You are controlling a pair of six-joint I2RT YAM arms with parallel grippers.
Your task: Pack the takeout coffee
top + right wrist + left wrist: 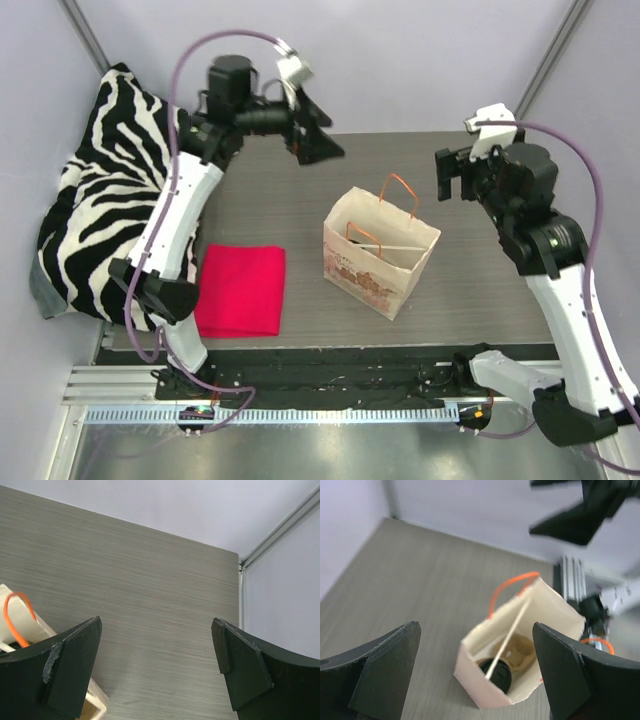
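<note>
The takeout coffee sits inside the tall kraft paper bag (380, 258). Only its round black lid (498, 675) shows, low in the bag in the left wrist view, resting beside the tan pulp carrier (522, 647). A thin pale stick (512, 635) lies across the bag's mouth above the lid. My left gripper (316, 132) is open and empty, raised behind and left of the bag; in its own view (475, 626) it looks down into the bag. My right gripper (450, 176) is open and empty to the right of the bag, over bare table (156, 621).
The bag's orange handles (402, 192) stand up from its rim. A folded red cloth (240, 290) lies left of the bag. A zebra-print cloth (100, 190) is heaped at the far left. Walls close off the back and sides.
</note>
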